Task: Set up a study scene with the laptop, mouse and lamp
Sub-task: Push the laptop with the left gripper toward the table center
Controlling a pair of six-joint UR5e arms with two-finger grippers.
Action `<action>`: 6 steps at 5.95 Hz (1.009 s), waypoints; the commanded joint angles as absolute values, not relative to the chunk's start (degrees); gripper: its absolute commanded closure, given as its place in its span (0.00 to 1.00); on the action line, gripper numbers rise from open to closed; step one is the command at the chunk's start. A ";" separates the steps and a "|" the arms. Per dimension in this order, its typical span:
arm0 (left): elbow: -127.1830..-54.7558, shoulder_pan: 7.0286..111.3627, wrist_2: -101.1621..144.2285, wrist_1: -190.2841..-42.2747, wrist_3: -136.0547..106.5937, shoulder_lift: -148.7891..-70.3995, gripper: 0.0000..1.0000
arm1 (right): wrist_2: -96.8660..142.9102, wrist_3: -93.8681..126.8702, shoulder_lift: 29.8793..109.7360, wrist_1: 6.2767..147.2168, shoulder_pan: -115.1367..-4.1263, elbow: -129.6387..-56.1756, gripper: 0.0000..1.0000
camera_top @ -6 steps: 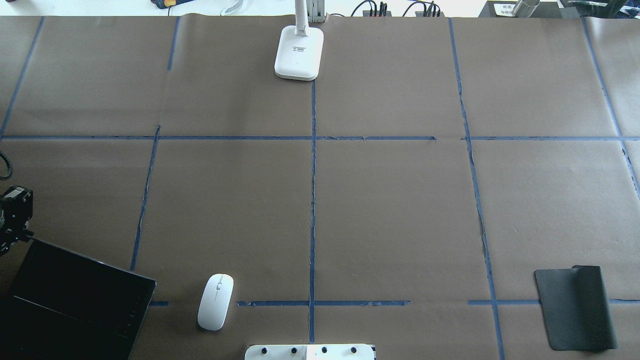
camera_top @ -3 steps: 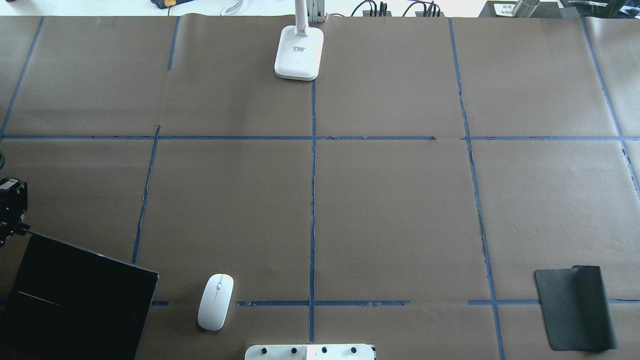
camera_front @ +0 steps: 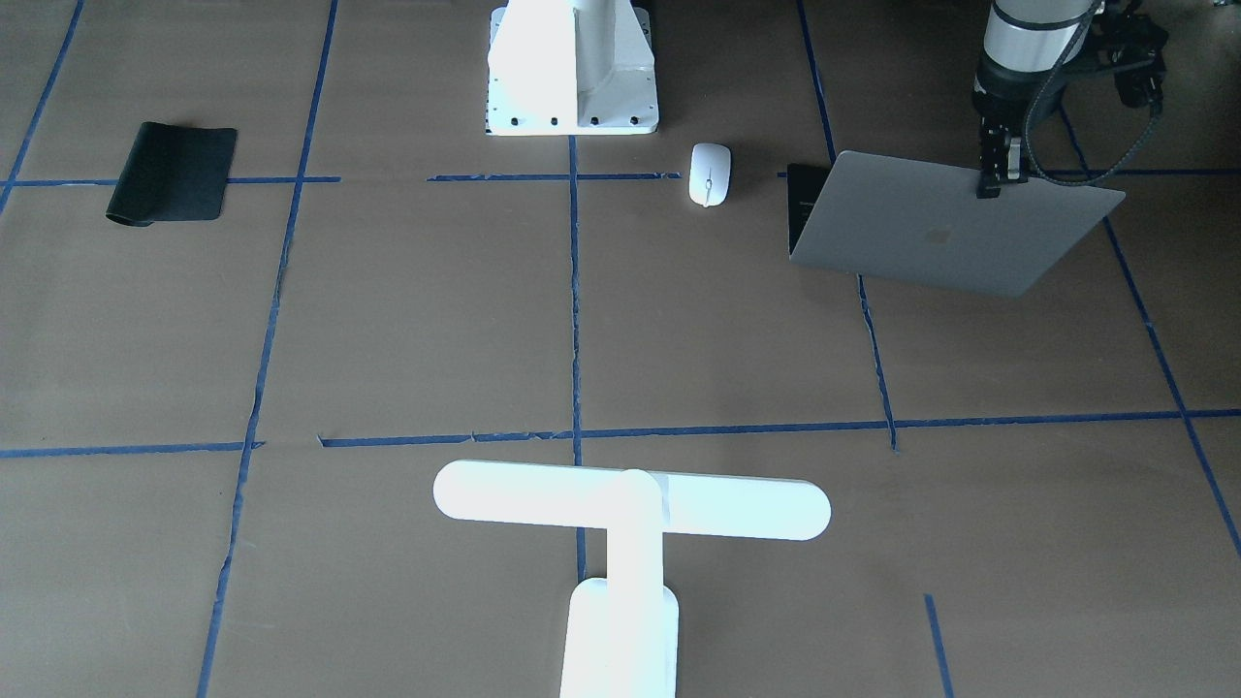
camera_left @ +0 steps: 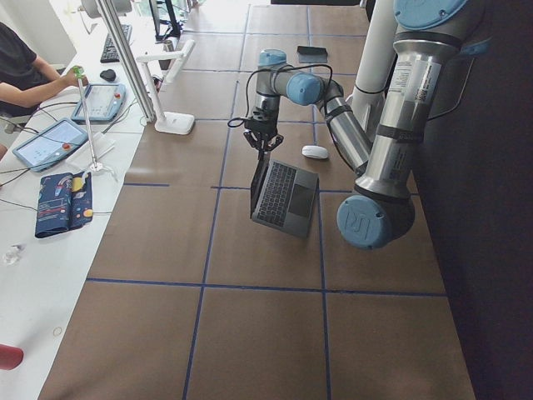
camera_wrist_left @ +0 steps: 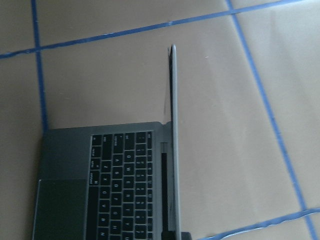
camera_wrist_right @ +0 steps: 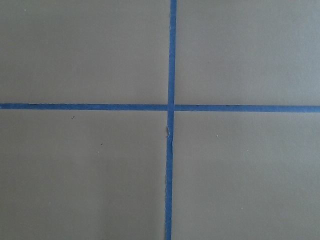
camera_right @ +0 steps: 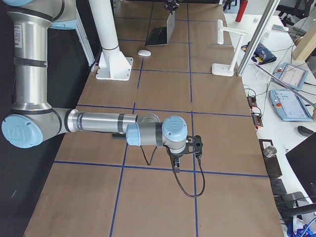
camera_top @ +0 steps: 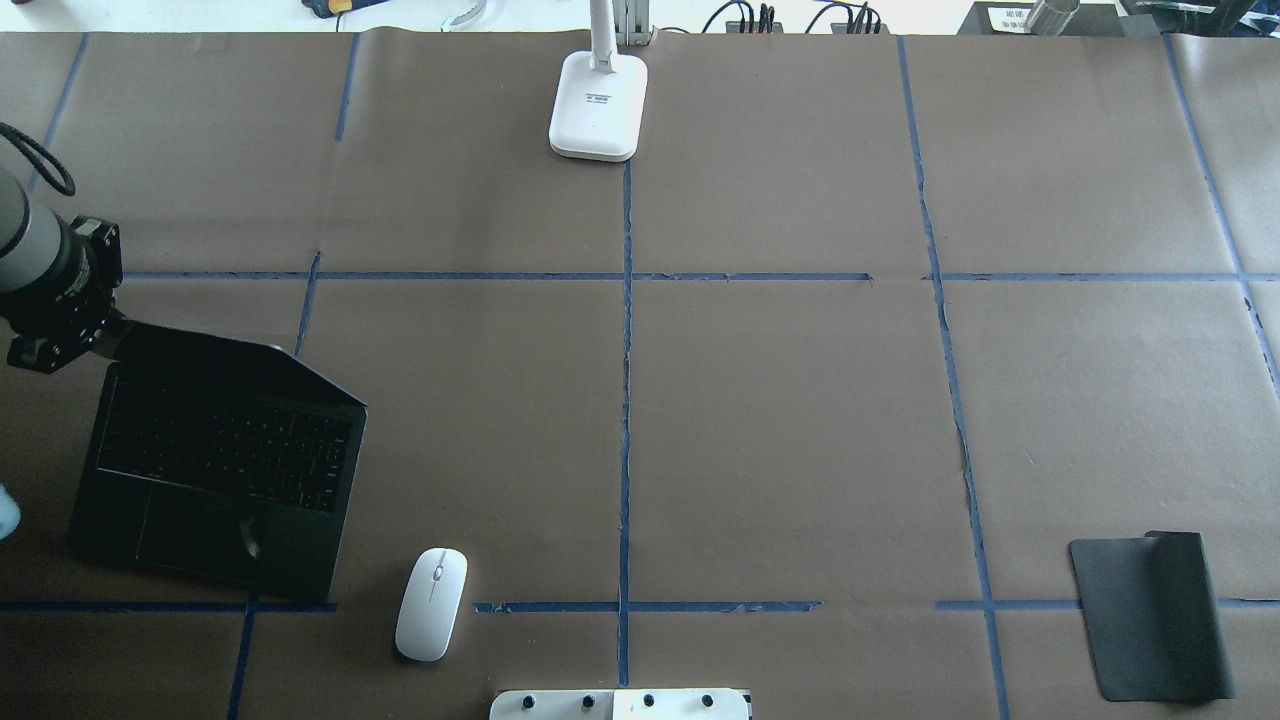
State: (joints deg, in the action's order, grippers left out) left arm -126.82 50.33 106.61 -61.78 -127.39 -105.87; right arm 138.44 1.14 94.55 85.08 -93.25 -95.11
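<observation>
The laptop [camera_top: 215, 470] stands open on the brown table at my left, black keys up, its grey lid [camera_front: 945, 223] raised steeply. My left gripper [camera_front: 989, 182] is shut on the lid's top edge, and the left wrist view looks down along that edge [camera_wrist_left: 173, 125]. The white mouse [camera_top: 431, 603] lies just to the right of the laptop, nearer the robot's base. The white T-shaped lamp [camera_front: 630, 499] stands at the far middle of the table. My right gripper [camera_right: 185, 150] shows only in the exterior right view, low over bare paper, and I cannot tell its state.
A black mouse pad [camera_top: 1150, 615] lies at the near right. The white pedestal [camera_front: 572, 87] stands at the near middle edge. Blue tape lines cross the paper. A person [camera_left: 21, 67] sits beside tablets beyond the far edge.
The left gripper moved away from the robot's base with the lid. The laptop shifted farther onto the table, and its keyboard now shows. Mouse, lamp and pad stayed put.
</observation>
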 commanded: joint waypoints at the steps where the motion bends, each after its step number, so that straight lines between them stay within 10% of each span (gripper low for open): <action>1: -118.25 53.60 106.61 -61.08 -127.18 -113.96 1.00 | 138.43 1.14 94.48 85.08 -93.25 -95.10 0.00; 6: -101.96 52.22 106.79 -61.70 -134.89 -132.34 1.00 | 138.34 1.06 94.48 85.08 -93.25 -94.66 0.00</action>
